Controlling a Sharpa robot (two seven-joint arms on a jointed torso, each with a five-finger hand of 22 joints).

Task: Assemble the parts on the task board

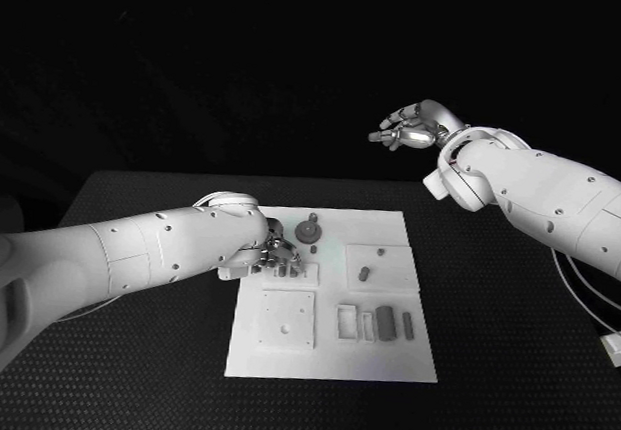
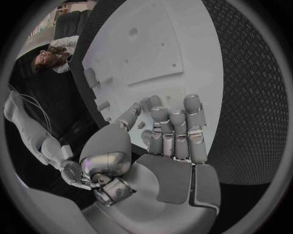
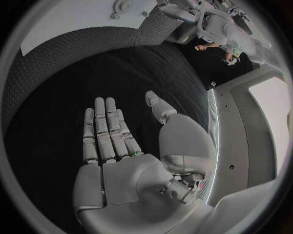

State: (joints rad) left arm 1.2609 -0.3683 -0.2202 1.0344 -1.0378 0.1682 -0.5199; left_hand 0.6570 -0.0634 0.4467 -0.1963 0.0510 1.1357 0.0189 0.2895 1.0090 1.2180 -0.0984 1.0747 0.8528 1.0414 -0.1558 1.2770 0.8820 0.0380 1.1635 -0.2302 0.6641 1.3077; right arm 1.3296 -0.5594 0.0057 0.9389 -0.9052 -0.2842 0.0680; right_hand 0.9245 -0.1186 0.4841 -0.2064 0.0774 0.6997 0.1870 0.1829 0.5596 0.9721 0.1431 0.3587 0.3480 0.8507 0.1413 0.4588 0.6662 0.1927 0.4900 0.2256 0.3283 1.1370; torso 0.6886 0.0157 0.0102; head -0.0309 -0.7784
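While the left hand [image 1: 271, 255] sits low over the far-left part of the white board [image 1: 387, 356], its fingers [image 2: 174, 131] curl down onto the board's surface, and the head view hides whatever lies under them behind the wrist. From the left wrist camera the fingertips appear to press on or beside a small grey part [image 2: 141, 125], but I cannot tell whether the hand actually grips it or only touches it. Just beyond that hand a round grey piece [image 1: 308, 233] stands on the board, clear of the fingers. Further right lie two small dark pieces [image 1: 367, 272], apart from each other, and a row of dark blocks [image 1: 387, 324] sits near the board's front right, beside a pale square plate [image 1: 286, 318] with holes. Their exact shapes are too small to make out.

The right hand [image 1: 412, 128] hangs well above and beyond the black table [image 1: 125, 361], away from the board. Its wrist camera shows the palm flat, fingers [image 3: 107, 131] stretched apart and holding nothing.
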